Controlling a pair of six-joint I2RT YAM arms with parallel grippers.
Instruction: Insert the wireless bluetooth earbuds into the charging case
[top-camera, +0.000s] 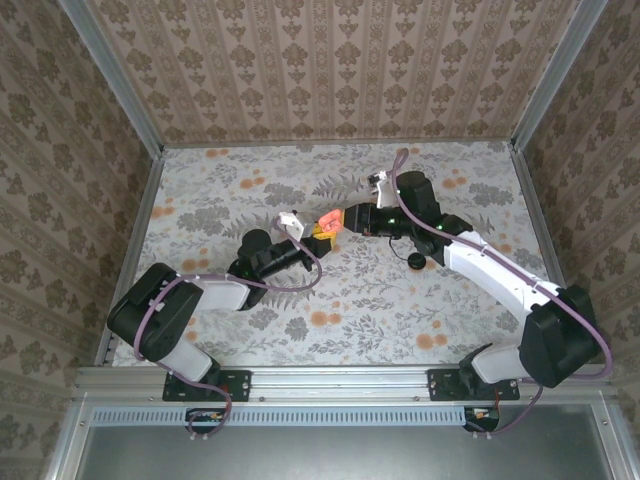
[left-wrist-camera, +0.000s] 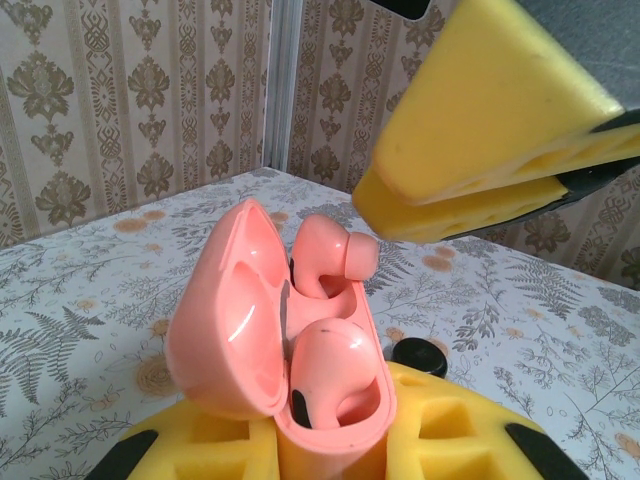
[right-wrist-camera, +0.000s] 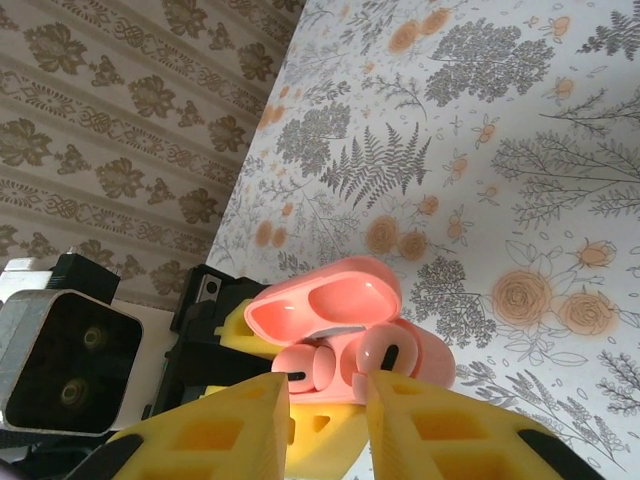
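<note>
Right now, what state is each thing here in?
Charging case: lid open.
Lower earbud: sunk into its slot.
Upper earbud: poking up, not fully seated.
Left gripper: shut on the charging case.
Right gripper: jaws slightly apart, empty, close to the case.
Black disc: lying on the table.

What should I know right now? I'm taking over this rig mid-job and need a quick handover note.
Left gripper: shut on the charging case, lid open.
Right gripper: slightly open, empty, just above the case.
Done: near earbud, as the left wrist view shows it, sits in its well.
To do: far earbud stands proud of its well; it probably needs pressing home.
</note>
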